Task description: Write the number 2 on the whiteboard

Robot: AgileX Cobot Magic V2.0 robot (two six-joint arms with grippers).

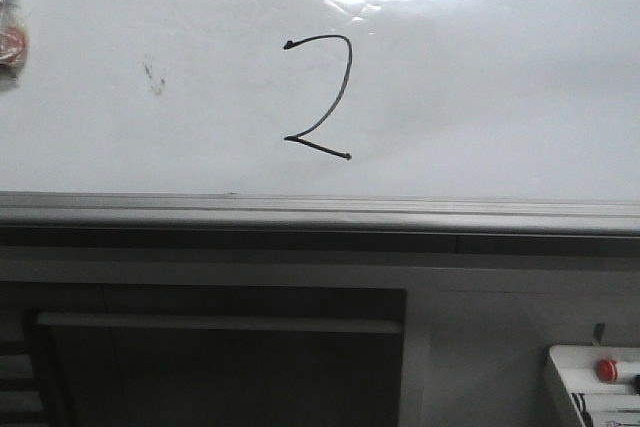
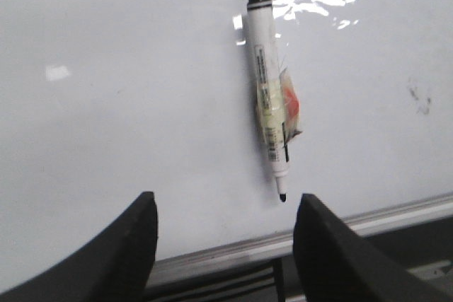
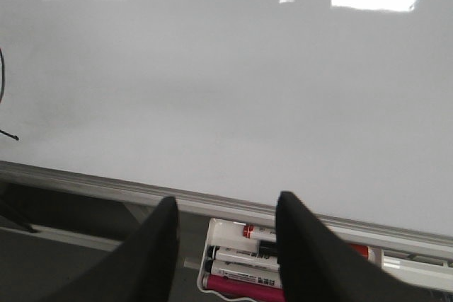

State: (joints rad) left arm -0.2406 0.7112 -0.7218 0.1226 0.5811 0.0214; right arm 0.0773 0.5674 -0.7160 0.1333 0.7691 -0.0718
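Left gripper (image 2: 225, 245) wide, empty | right gripper (image 3: 225, 245) wide, empty | whiteboard (image 1: 500, 97) reads number 2 (image 1: 322, 97)

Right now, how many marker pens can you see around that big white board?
5, maybe more. One uncapped white marker with taped barrel lies on the glossy white whiteboard. About four sit in the white tray below the board's frame, partly hidden by the right gripper.
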